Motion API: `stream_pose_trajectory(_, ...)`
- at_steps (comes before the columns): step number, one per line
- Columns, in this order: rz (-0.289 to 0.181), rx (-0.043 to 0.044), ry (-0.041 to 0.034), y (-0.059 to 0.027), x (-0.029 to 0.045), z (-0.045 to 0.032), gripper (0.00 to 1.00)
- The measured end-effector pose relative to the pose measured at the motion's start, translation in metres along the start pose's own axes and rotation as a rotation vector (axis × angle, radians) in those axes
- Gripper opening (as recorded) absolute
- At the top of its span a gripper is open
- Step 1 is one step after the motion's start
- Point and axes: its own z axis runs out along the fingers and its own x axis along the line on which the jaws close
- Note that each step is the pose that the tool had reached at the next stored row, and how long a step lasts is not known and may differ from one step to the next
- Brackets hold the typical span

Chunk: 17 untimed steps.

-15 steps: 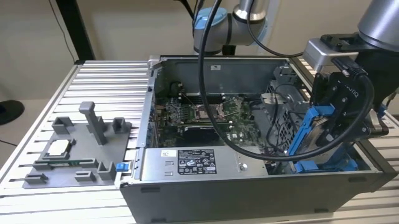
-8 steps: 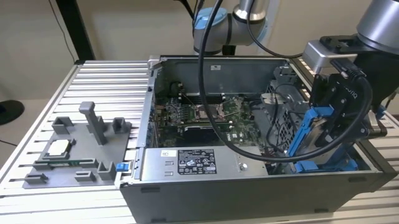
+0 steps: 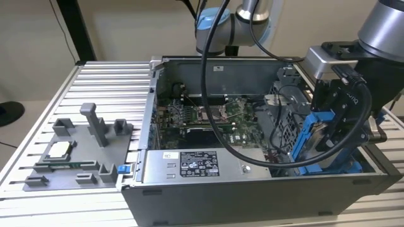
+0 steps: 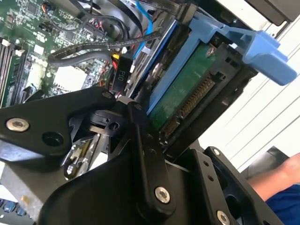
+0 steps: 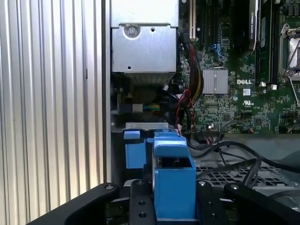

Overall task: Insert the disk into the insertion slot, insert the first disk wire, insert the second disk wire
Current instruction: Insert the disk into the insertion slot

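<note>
**At the counter's far edge, disk held at the slot**

Near the counter (image 3: 107, 80) edge on the exterior view's right, the disk (image 3: 325, 135) is gripped upright by its blue frame, with the fingers (image 4: 140, 136) closed on it. It is held at the mouth of the slot (image 3: 287, 130), inside the open case; how far it is in cannot be told. The first step is judged to be in hand, since the disk's connector is seen bare in the second wrist view. Seating calls for the frame to be squared with the slot. Loose black cables (image 5: 234, 152) are draped beside the slot and could be pinched. A labelled power box (image 3: 198, 164) and a grey fixture plate (image 3: 75, 156) are set well apart from it. A person's arm (image 4: 276, 180) is seen beyond the case.
</note>
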Motion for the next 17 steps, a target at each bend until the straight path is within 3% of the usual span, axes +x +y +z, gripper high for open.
stream_pose_trajectory(11, 0.001, -0.0165, 0.0001, -0.0031, -0.0001, 0.0027, 0.00)
stream_pose_trajectory(12, 0.001, -0.0167, 0.0000, -0.0031, -0.0001, 0.0027, 1.00)
stream_pose_trajectory(17, 0.000, -0.0170, -0.0049, -0.0033, -0.0001, 0.0019, 1.00)
